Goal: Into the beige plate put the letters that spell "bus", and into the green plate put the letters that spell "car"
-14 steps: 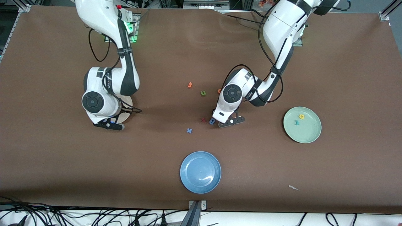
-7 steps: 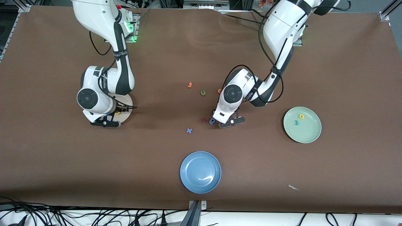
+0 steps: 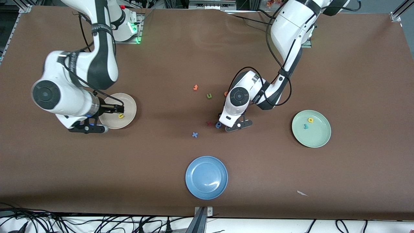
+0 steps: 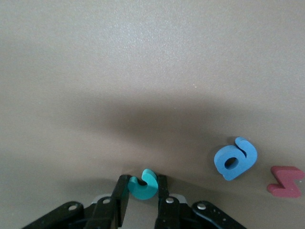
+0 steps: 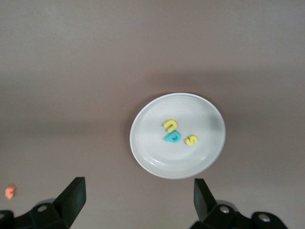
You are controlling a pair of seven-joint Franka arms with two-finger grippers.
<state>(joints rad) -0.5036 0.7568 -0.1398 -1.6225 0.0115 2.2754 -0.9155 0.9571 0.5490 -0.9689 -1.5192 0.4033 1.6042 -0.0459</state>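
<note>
The beige plate (image 5: 152, 152) holds a yellow "u" (image 5: 170, 125), a teal "b" (image 5: 173, 137) and a yellow "s" (image 5: 191, 140). My right gripper (image 5: 138, 191) hangs open and empty high over that plate's edge (image 3: 126, 103). My left gripper (image 4: 143, 183) is down on the table mid-way along it, shut on the teal "c" (image 4: 147, 187), which rests on the cloth; the hand hides it in the front view. The green plate (image 3: 318, 136) toward the left arm's end holds a yellow "a" (image 3: 310, 120) and a teal "r" (image 3: 304, 126).
A blue rounded letter (image 4: 235, 159) and a red letter (image 4: 285, 181) lie close beside the left gripper. A blue cross (image 3: 194, 134), a green "u" (image 3: 209, 95) and two orange letters (image 3: 195, 87) lie around. A blue plate (image 3: 206, 177) sits nearest the front camera.
The right gripper opened, rose and swung toward its own end of the table, leaving a letter in the beige plate. The left gripper's fingers closed in on the teal "c".
</note>
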